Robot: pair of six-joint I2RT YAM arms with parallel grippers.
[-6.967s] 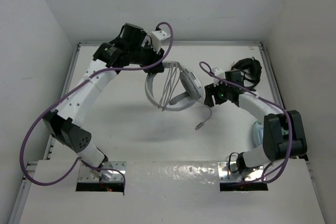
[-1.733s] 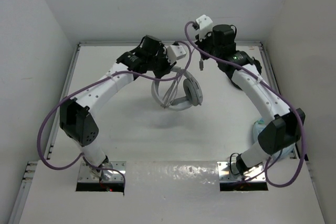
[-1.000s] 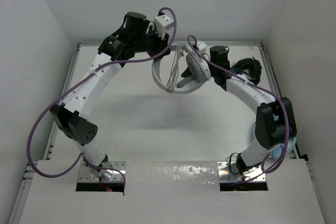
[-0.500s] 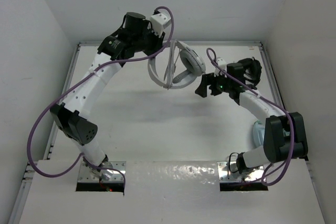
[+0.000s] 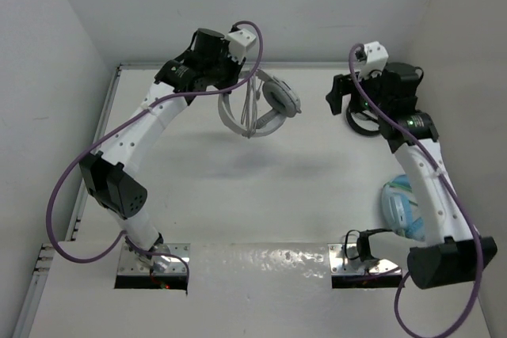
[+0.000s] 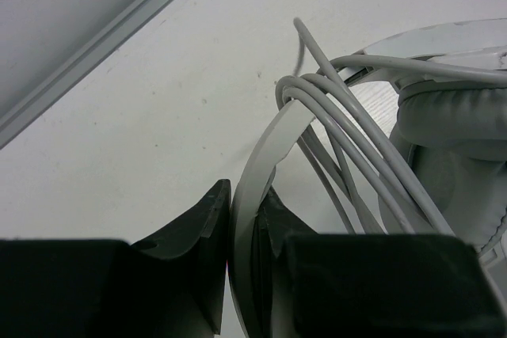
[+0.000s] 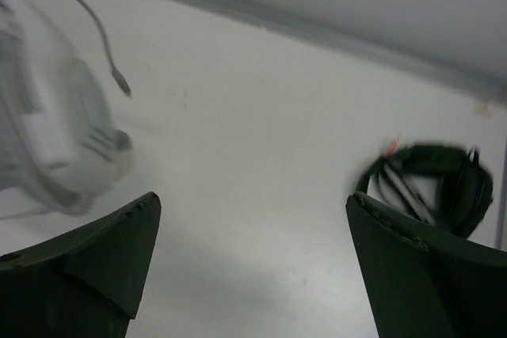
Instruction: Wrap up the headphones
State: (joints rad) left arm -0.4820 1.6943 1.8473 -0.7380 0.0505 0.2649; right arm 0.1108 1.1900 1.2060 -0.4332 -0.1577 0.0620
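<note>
1. The left gripper [image 6: 240,231] has its fingers clamped on the headband of the headphones [image 5: 279,97], held over the far middle of the table [image 5: 198,184].
2. Loops of cable [image 6: 348,136] cross the headband.
3. The right gripper [image 7: 249,227] hangs with its fingers wide apart, empty, near the black headphones [image 7: 432,184].

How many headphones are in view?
3. The white headphones are held in the left gripper; the black headphones lie at the far right; the light blue headphones lie by the right edge, partly under the right arm.
</note>
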